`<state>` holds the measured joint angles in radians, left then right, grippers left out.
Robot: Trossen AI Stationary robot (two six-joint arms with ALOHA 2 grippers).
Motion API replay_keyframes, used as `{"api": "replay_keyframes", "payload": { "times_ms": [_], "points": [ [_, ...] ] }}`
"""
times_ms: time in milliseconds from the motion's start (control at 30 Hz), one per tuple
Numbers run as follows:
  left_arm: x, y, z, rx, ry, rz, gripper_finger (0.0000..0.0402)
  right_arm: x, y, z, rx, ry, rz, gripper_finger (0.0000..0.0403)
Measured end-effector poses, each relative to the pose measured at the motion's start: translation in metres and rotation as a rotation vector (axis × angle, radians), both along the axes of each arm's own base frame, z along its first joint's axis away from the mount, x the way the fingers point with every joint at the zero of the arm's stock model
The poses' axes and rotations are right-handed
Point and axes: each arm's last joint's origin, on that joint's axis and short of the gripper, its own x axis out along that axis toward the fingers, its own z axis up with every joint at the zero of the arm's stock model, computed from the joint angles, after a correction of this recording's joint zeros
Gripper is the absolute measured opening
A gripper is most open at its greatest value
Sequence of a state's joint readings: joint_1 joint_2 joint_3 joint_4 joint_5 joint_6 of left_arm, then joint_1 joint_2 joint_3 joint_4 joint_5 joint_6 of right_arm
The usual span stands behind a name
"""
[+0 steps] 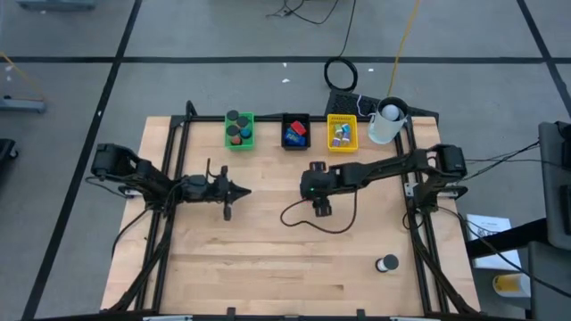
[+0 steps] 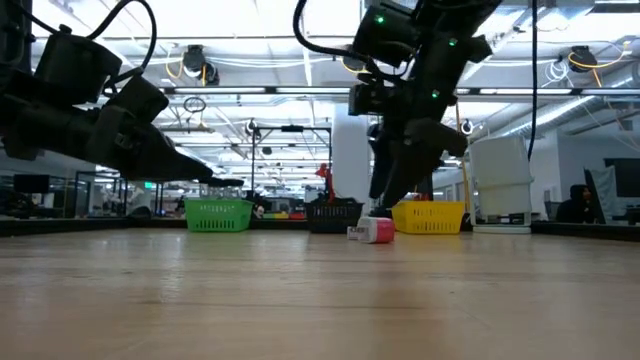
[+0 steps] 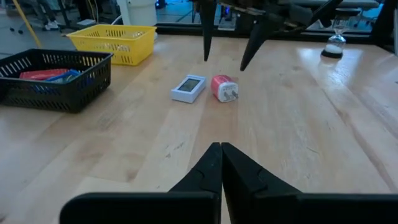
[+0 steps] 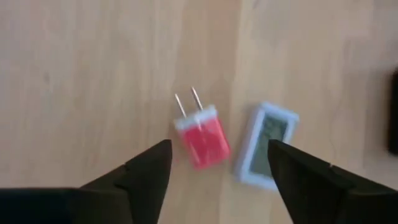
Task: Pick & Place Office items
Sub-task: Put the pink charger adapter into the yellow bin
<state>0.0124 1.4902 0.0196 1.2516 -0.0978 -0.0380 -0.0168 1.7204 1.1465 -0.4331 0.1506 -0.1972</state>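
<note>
A red plug adapter [image 4: 204, 138] with two metal prongs lies flat on the wood, and a small white device with a grey screen [image 4: 266, 146] lies close beside it. Both also show in the left wrist view, the adapter [image 3: 223, 88] and the device [image 3: 188, 88]. My right gripper [image 4: 217, 168] hovers open above them, fingers pointing down, one finger on either side of the adapter and touching neither. In the high view the right gripper [image 1: 317, 171] hides them. My left gripper [image 3: 221, 155] is shut and waits left of centre [image 1: 239, 190], pointing at the pair.
A green tray [image 1: 239, 130] with dark rolls, a black tray [image 1: 295, 131] with blue and red blocks, and a yellow tray [image 1: 342, 132] with small pieces stand along the far edge, beside a white cup [image 1: 385, 122]. A small hourglass [image 1: 386, 264] stands near the right front.
</note>
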Motion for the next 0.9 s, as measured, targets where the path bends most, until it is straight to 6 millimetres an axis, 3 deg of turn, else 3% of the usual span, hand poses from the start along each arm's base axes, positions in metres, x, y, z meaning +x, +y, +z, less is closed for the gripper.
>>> {"api": "replay_keyframes", "payload": {
  "times_ms": [133,333,500,733,900],
  "points": [
    [0.0,0.0,0.0,-0.002,0.005,0.0,0.0016,0.009,0.0,-0.003,0.007,0.006,0.048,0.0273],
    [0.0,0.0,-0.001,-0.009,0.006,0.002,0.0031,0.013,-0.003,-0.016,0.061,0.047,0.1,0.0263],
    [0.0,0.0,-0.001,-0.009,0.006,0.002,0.0026,0.014,-0.009,-0.027,0.062,0.079,0.081,0.0241],
    [0.0,0.0,-0.001,-0.01,0.005,0.002,0.0004,0.015,-0.009,-0.026,0.088,0.063,0.094,0.0187],
    [0.0,0.0,-0.001,-0.011,0.005,0.002,0.0017,0.015,-0.008,-0.026,0.113,0.059,0.088,0.0153]
  ]
}}
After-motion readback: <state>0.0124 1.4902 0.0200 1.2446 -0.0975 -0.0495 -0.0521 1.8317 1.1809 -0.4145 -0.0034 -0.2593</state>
